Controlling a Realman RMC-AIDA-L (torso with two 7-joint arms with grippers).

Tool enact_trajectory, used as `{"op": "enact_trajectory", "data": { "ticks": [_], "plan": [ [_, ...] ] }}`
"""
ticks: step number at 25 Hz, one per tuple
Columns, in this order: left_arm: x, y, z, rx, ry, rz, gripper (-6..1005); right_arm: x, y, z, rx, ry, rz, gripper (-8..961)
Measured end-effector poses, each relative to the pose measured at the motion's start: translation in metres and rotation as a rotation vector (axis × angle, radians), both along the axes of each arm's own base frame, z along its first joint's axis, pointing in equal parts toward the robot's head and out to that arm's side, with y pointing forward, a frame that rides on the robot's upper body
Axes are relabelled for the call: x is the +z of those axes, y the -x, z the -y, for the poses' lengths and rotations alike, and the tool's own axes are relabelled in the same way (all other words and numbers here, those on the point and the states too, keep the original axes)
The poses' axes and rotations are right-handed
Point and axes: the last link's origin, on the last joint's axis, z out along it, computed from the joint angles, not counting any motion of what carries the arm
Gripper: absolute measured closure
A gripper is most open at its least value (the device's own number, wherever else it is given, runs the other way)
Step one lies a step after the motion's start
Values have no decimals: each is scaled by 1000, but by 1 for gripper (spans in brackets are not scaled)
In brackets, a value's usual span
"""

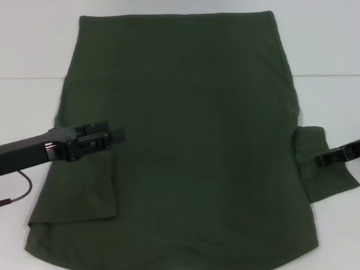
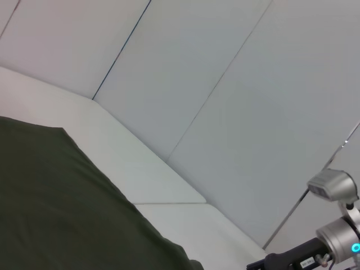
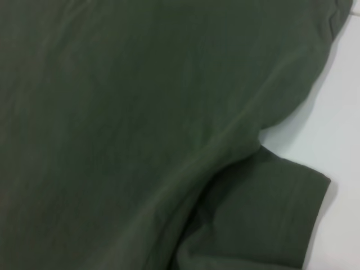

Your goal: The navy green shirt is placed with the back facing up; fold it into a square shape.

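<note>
Shirt [image 1: 197,140]: dark olive green, plain, no print showing. Bench [image 1: 34,50]: white. Left end effector [image 1: 109,136] and right end effector [image 1: 326,159]: black. Left arm cable [image 1: 19,194]: dark brown-red. Wall panels [image 2: 225,84]: pale grey with thin dark seams.

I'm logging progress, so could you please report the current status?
Left pincer over folded-in left sleeve. Right pincer at right sleeve, still spread out. Navy green shirt flat, back up. Nothing in the way.

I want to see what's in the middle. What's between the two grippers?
In the head view, only the shirt lies between the left gripper and right gripper: plain green cloth, nothing on it.
</note>
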Motion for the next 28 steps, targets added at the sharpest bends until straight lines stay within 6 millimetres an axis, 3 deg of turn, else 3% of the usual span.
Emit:
{"op": "enact_trajectory", "data": {
  "ticks": [14,20,28],
  "plan": [
    [2,-2,0,-2,-2,19,213,-18,1,3,4,52,6,25],
    [2,-2,0,0,-3,19,213,-10,11,8,6,72,-75,40],
    [5,-1,-1,8,-19,28,213,-4,4,5,-12,39,-51,60]
  ]
}}
